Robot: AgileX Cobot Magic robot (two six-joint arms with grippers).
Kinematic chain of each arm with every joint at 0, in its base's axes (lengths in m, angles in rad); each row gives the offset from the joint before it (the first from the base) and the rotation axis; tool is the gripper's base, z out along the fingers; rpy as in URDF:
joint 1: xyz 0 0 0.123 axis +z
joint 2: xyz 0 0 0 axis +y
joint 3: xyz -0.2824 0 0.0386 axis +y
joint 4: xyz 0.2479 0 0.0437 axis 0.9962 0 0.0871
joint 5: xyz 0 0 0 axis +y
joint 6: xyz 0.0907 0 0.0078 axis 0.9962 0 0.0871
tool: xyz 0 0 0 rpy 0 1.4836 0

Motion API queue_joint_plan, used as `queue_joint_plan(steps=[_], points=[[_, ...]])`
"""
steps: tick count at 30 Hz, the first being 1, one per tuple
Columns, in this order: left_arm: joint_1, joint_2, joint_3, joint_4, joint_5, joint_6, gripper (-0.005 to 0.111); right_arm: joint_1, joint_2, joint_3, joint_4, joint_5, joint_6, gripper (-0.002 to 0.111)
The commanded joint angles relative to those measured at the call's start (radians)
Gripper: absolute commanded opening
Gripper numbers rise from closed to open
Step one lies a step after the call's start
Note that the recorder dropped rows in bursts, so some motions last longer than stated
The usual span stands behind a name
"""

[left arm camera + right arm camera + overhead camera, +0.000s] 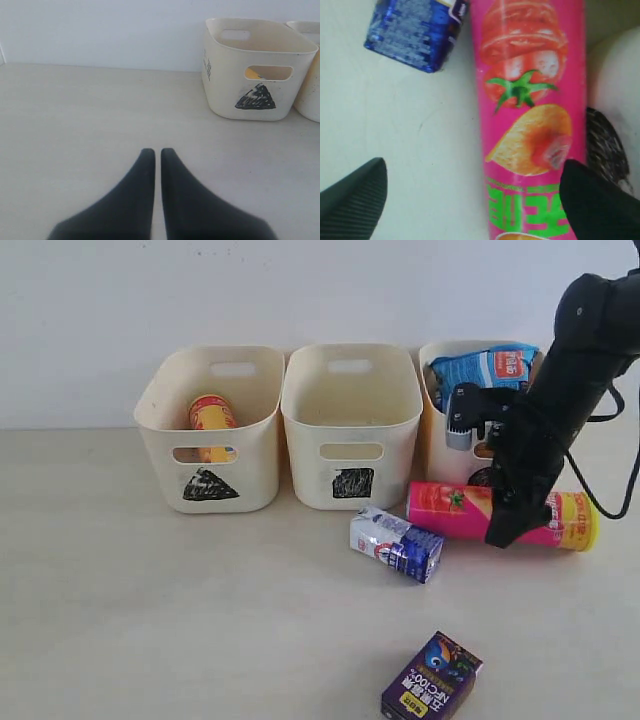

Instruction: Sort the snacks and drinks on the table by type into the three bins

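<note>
A pink-and-green chip tube [450, 510] [530, 100] lies flat in front of the circle bin [440, 455]. My right gripper [510, 525] [472, 167] is open astride it. One finger hangs well clear above the table and the other sits at the tube's bin side. A white-and-blue carton [396, 543] [415, 30] lies just left of the tube. A dark purple carton [432, 678] lies near the front edge. A yellow tube [211, 415] stands in the triangle bin [250, 440] [225, 90]. A blue packet [487, 368] sits in the circle bin. My left gripper [157, 152] is shut and holds nothing.
The square bin [310, 455] stands between the other two, against the white back wall, with nothing showing inside. The circle bin's wall [615, 75] is close beside the right gripper's finger. Bare tabletop lies left of the triangle bin and in front of the bins.
</note>
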Motion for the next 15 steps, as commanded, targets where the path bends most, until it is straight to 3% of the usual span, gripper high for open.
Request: queue_joint_plan(steps=[1,8,15], points=[[-0.003,-0.004,-0.002,-0.002,-0.008,-0.005,0.004,-0.003,-0.052,0.01,0.009,-0.074,0.042,0.084],[-0.003,-0.004,-0.002,-0.002,-0.008,-0.005,0.004,-0.003,-0.102,0.01,0.011,-0.174,0.093,0.084],[-0.003,-0.004,-0.002,-0.002,-0.008,-0.005,0.004,-0.003,-0.138,0.01,0.021,0.011,0.125,0.084]])
